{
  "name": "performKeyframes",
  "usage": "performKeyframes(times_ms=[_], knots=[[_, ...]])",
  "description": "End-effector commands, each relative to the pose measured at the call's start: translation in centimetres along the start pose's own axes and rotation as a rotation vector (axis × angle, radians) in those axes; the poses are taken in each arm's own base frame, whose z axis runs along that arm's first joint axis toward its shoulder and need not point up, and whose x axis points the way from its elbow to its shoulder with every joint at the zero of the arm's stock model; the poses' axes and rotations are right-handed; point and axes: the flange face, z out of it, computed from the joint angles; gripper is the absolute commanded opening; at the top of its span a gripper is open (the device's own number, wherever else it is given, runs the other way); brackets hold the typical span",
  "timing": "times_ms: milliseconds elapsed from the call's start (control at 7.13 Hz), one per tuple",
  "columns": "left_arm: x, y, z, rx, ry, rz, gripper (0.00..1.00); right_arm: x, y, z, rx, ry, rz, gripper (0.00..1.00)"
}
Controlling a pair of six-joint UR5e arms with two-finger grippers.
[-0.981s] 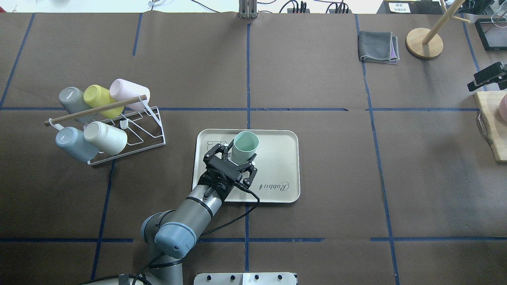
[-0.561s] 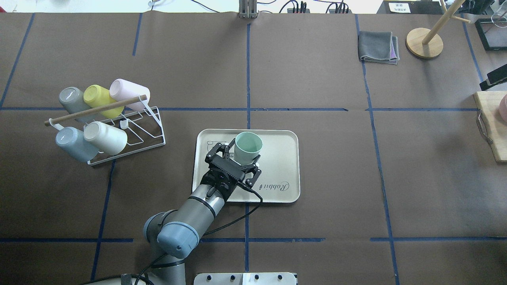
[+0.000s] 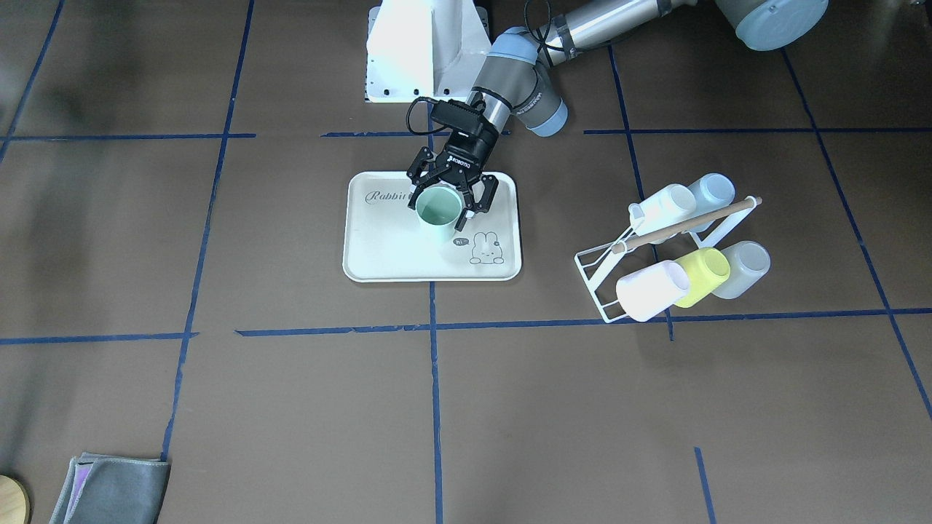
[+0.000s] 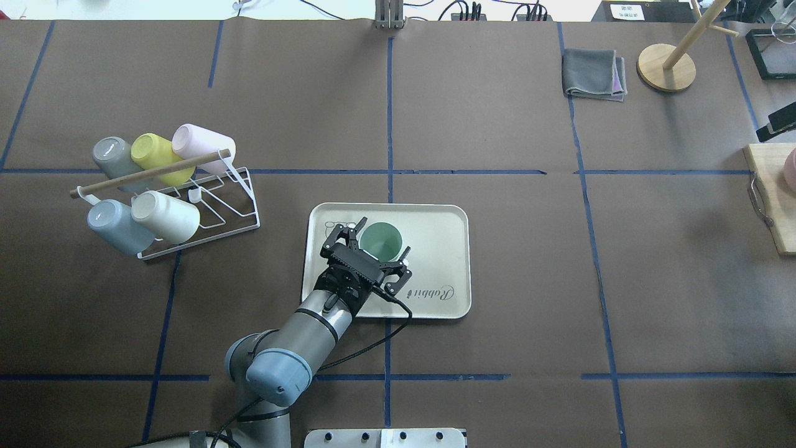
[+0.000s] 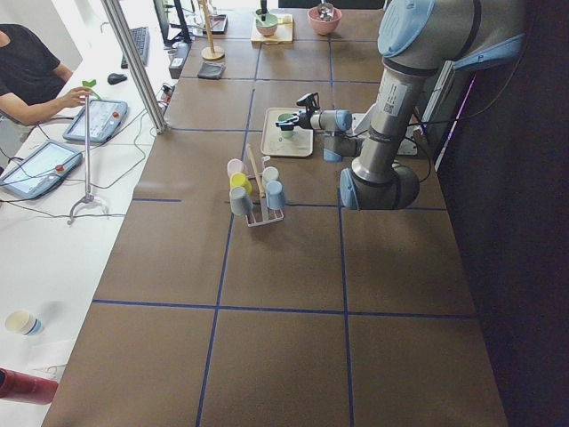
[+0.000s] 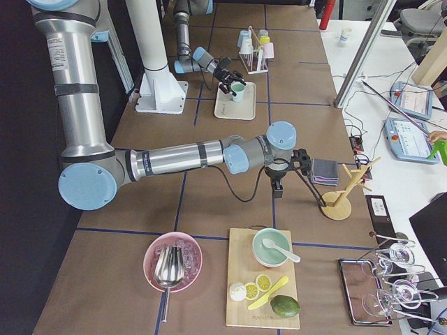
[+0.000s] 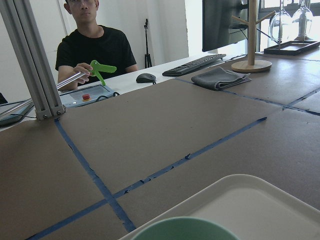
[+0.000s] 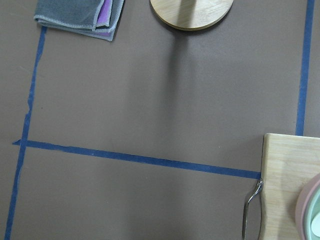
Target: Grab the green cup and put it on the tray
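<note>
Overhead exterior shows the green cup (image 4: 380, 241) standing upright, mouth up, on the tray (image 4: 438, 227), in the half nearer the cup rack (image 4: 205, 214). The left pincer (image 4: 378, 246) flanks it with its fingers spread, apparently released rather than clamped. I judge the placing step nearly finished. What remains calls for a straight lift or backward retreat that clears the rim without tipping the cup. The right pincer (image 6: 276, 188) hangs well apart; it is open and empty.

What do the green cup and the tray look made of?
The green cup: probably plastic, matte; even opaque mint colour, thin rim. The tray: likely plastic or melamine; smooth cream surface, printed script, moulded rounded rim.
</note>
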Motion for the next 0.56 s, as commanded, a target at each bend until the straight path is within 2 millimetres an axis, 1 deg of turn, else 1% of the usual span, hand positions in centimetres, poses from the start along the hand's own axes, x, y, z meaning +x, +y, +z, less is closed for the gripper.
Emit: performKeyframes(times_ms=[0, 280, 421], knots=[[-0.3, -1.3, -0.4, 0.018, 0.007, 0.009, 0.99, 0.1, 0.0, -0.1, 0.002, 0.0, 0.001, 1.0], [-0.3, -3.9, -1.3, 0.053, 0.02, 0.009, 0.99, 0.4, 0.2, -0.2, 0.002, 0.002, 0.006, 1.0], [-0.7, -5.3, -2.2, 0.076, 0.027, -0.011, 0.99, 0.8, 0.2, -0.5, 0.008, 0.004, 0.01, 1.0]])
